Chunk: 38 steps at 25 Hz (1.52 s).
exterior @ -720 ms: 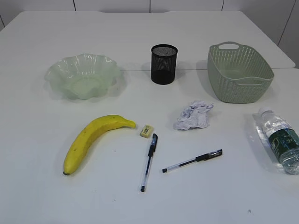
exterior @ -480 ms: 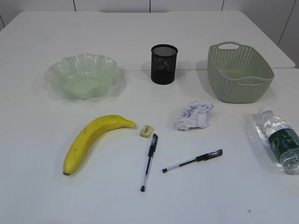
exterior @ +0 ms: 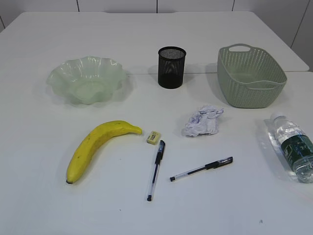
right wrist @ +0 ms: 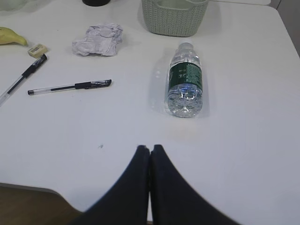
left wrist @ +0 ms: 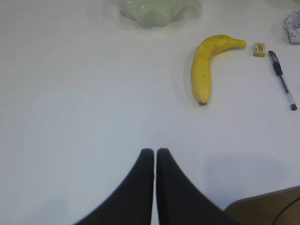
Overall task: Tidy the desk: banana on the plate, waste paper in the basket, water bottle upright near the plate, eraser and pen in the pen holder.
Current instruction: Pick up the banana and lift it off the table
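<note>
On the white desk (exterior: 44,147) lie the banana (exterior: 95,147), the pale yellow eraser (exterior: 153,137), two pens (exterior: 156,170) (exterior: 201,169), the crumpled waste paper (exterior: 201,122) and the water bottle (exterior: 292,148), which is on its side at the right. The green plate (exterior: 87,79), black mesh pen holder (exterior: 171,67) and sage-green basket (exterior: 251,76) stand at the back. Neither gripper shows in the exterior view. My left gripper (left wrist: 155,151) is shut and empty over the desk's near left edge. My right gripper (right wrist: 149,148) is shut and empty, near the bottle (right wrist: 184,79).
The desk's near edge shows in both wrist views, with brown floor (left wrist: 267,208) beyond it. A seam runs across the back of the tabletop behind the pen holder.
</note>
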Each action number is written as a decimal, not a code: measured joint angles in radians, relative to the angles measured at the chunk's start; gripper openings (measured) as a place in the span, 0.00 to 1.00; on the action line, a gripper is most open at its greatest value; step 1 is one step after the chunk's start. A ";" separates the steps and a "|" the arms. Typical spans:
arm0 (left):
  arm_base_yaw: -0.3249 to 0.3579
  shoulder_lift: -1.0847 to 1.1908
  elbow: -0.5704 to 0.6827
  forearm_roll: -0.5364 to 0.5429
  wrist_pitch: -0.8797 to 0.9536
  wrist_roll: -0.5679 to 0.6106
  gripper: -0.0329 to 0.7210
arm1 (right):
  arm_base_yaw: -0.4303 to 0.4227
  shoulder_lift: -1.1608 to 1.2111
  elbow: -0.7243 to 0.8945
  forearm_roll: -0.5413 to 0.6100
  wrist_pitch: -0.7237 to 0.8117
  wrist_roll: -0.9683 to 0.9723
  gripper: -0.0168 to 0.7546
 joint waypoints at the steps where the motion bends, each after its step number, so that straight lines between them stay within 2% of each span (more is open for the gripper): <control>1: 0.000 0.000 0.000 -0.002 0.000 0.000 0.02 | 0.000 0.000 0.000 0.000 0.000 0.000 0.01; 28: 0.000 0.006 0.000 -0.053 -0.013 0.000 0.03 | 0.000 0.000 0.000 0.036 0.000 0.011 0.01; 38: 0.000 0.138 0.000 -0.059 -0.016 0.000 0.04 | 0.000 0.000 0.000 0.038 -0.002 0.019 0.01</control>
